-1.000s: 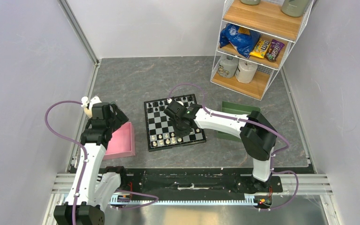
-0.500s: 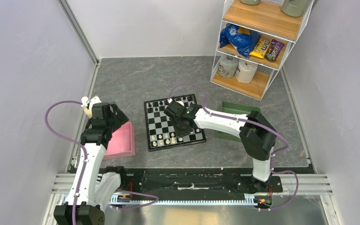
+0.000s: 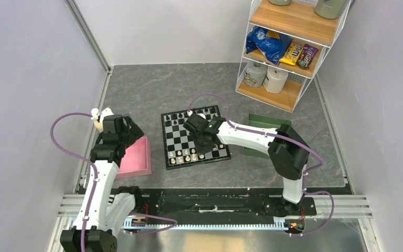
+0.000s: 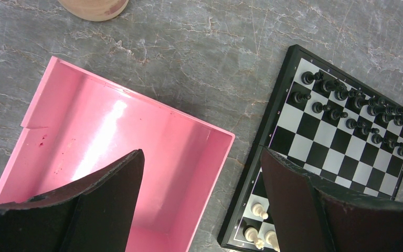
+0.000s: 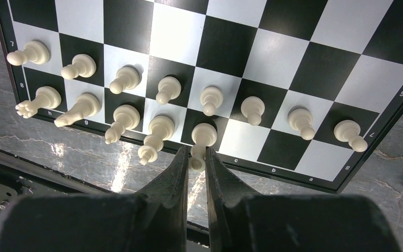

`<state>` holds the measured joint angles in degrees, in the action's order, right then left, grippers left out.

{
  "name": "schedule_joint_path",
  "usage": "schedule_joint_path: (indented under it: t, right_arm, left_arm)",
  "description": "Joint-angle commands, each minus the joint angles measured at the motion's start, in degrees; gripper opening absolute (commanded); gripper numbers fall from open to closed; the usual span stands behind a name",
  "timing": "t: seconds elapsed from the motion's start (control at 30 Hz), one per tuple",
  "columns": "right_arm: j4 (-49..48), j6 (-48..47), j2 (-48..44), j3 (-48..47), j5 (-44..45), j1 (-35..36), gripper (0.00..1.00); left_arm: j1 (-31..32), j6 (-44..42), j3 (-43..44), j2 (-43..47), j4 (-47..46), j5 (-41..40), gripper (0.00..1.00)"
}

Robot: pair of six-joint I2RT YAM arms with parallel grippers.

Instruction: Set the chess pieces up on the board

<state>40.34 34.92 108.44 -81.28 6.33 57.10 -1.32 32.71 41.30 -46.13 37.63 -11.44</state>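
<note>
My right gripper (image 5: 194, 157) pinches a white piece (image 5: 203, 134) on the back row of the board (image 5: 225, 47); I judge I'm seating it. Next, let go and lift straight up without tipping neighbours. My left gripper (image 4: 202, 157) hangs spread above the pink tray (image 4: 110, 121).

**Claw pinches a cream piece at the board's edge**

The claw (image 5: 194, 157) reaches in from the bottom of the view. Its two dark fingers (image 5: 176, 168) are drawn close on the head of a cream piece (image 5: 203, 135), which stands on the edge row of the board (image 5: 225, 47). Four taller cream figures (image 5: 122, 121) sit in the same row to its left. Eight cream pawns (image 5: 252, 110) line the next row, one per square. Grey marbled worktop (image 5: 393, 173) shows past the black border.
</note>
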Motion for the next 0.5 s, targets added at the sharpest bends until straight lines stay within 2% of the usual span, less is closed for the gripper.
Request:
schedule_joint_path:
  t: [0.0, 0.27, 0.47]
  right_arm:
    - [-0.2, 0.1, -0.2, 0.1, 0.3, 0.4, 0.22]
    - [1.2, -0.5, -2.5, -1.1, 2.4, 0.3, 0.39]
    - [3.8, -0.9, -7.7, -1.0, 6.1, -1.0, 0.41]
  left_arm:
    - [-0.2, -1.2, 1.5, 0.0, -1.3, 0.5, 0.89]
    - [-0.2, -1.2, 1.5, -0.1, -1.4, 0.8, 0.89]
    - [-0.3, -1.2, 1.4, 0.1, -1.4, 0.7, 0.89]
